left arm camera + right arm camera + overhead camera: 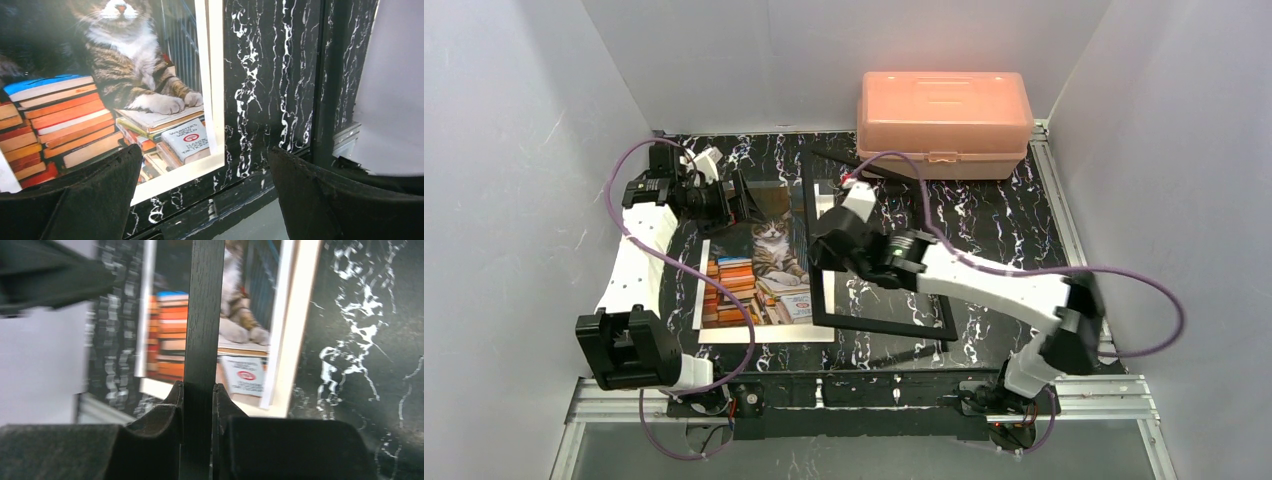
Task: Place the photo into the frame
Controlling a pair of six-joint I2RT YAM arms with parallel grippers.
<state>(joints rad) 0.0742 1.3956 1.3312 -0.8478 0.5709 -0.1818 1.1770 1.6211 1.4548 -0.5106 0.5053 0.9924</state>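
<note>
The photo (764,280), a tabby-and-white cat among stacked books with a white border, lies face up on the black marbled table left of centre. The thin black frame (884,327) is held up off the table to its right, its left bar along the photo's right edge. My right gripper (824,240) is shut on that left bar. In the right wrist view the bar (202,315) runs straight up from between the fingers of the right gripper (198,390), with the photo (250,315) behind it. My left gripper (744,200) hangs open over the photo's far end. In the left wrist view the left gripper (205,160) holds nothing, above the photo (125,100).
A pink plastic box (944,120) stands at the back right, just beyond the frame's far end. White walls close in both sides and the back. The metal rail (874,395) runs along the near table edge by the arm bases.
</note>
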